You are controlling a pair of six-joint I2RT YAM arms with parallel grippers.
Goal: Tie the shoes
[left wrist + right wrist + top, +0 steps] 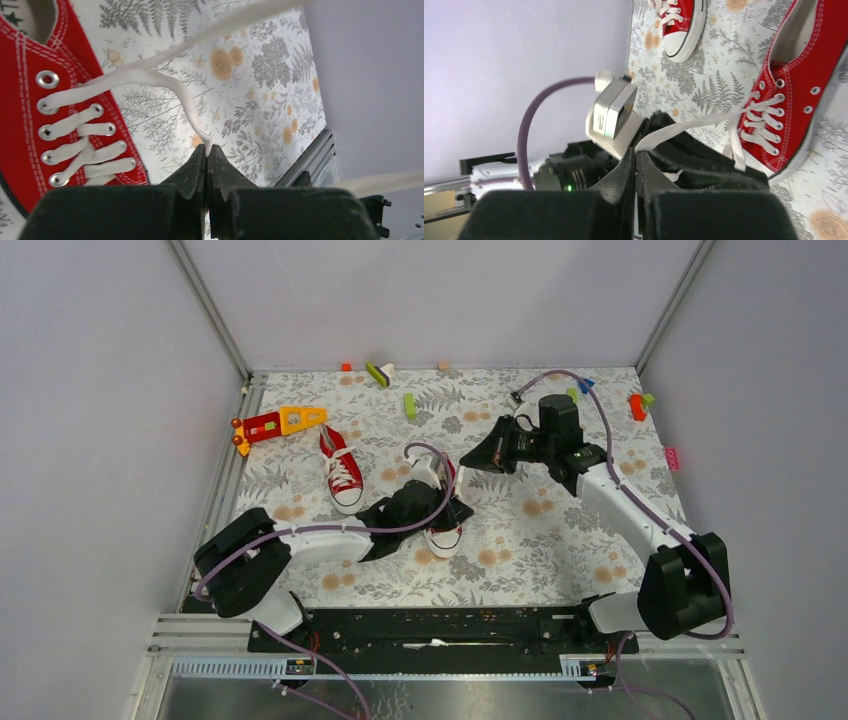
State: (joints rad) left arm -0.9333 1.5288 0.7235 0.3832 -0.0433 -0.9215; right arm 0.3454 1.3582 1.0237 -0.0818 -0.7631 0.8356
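Two red sneakers with white laces lie on the floral mat. One shoe [343,472] lies free at the left and also shows in the right wrist view [680,22]. The other shoe [443,530] lies mid-table, partly under my left arm. My left gripper [462,512] [207,148] is shut on the end of one white lace [150,77] that runs from this shoe's top eyelets [47,105]. My right gripper [467,467] [636,151] is shut on the other lace [694,125], which stretches taut to the same shoe [796,85].
A red-and-yellow toy piece [280,422] lies at the back left. Small blocks sit along the back edge, among them a green one [410,405], and an orange one [637,405] at the right. The left wrist camera housing [613,116] sits close to my right fingers. A metal rail [312,155] borders the mat.
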